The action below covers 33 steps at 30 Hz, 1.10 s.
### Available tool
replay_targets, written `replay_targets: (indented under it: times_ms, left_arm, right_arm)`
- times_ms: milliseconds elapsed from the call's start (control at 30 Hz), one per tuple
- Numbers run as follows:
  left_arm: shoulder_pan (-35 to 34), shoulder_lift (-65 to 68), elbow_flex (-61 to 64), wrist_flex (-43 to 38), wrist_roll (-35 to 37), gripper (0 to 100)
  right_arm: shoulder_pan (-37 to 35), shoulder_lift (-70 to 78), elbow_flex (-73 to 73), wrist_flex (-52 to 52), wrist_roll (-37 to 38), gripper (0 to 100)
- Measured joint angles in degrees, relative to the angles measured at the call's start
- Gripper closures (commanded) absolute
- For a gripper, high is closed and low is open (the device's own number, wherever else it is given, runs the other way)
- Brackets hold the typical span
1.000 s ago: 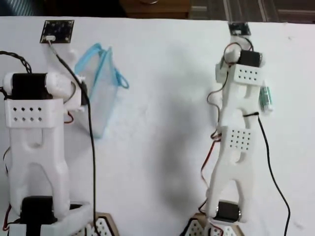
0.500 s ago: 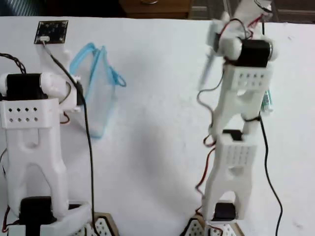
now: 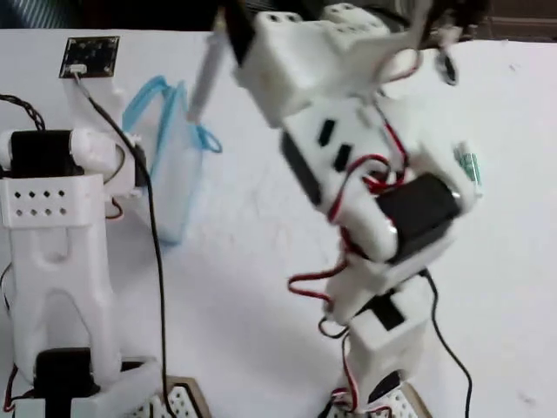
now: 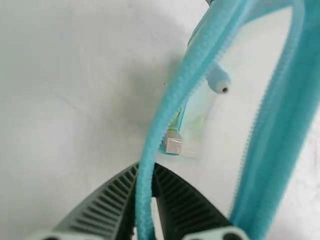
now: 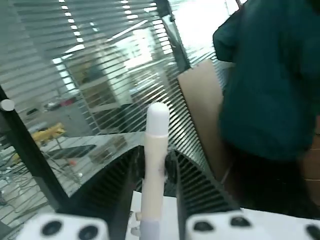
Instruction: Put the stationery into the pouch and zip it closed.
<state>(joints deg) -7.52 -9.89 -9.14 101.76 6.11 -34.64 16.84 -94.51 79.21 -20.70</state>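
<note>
Room: slatted blinds [image 5: 75, 50] and glass partitions behind the bench, seen from my right wrist. Surface: white table [image 3: 261, 261], with a dark cable [image 3: 158, 252] trailing across it past my left arm [image 3: 52, 226]. That arm sits low at the table's left side. My left claw [image 4: 145, 172] is clenched on one teal zipper edge of the pouch [image 3: 174, 174]. Reason, as I judge it: pinching that lip keeps the soft, clear pouch standing with its mouth gaping upward, so the other arm has a target. My right arm [image 3: 374, 174] is raised high and swung across the table toward the pouch. My right claw [image 5: 155, 155] is clamped on the barrel of a white pen [image 5: 157, 125]. In the high view the pen hangs steeply, tip down, over the pouch mouth; I cannot tell from above whether the tip has passed the rim. Judgement: the steep hold lets it slip between the zipper edges rather than bridge them. A pale rounded tip [image 4: 220, 85] shows between those edges in the left wrist view; probably the pen's, unconfirmed. A green item [image 3: 468, 167] lies on the table at far right, well apart from the pouch; I take it for stationery not yet packed. Zipper open.
</note>
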Motion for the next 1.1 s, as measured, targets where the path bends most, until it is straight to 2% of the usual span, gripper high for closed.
replay_targets:
  times_ms: [267,533,733,1100]
  left_arm:
    - [0.0,0.0,0.0,0.0,0.0,98]
    - [0.0,0.0,0.0,0.0,0.0,98]
    - [0.0,0.0,0.0,0.0,0.0,98]
    - [0.0,0.0,0.0,0.0,0.0,98]
  right_arm:
    - [-3.2,11.8,0.0,-10.6,-0.1,98.1]
    - [-3.0,22.9,0.1,-13.9,-0.1,98.1]
    - [-2.2,24.0,0.1,-13.8,0.4,98.1]
    - [-2.5,24.0,0.1,-4.7,2.3,98.0]
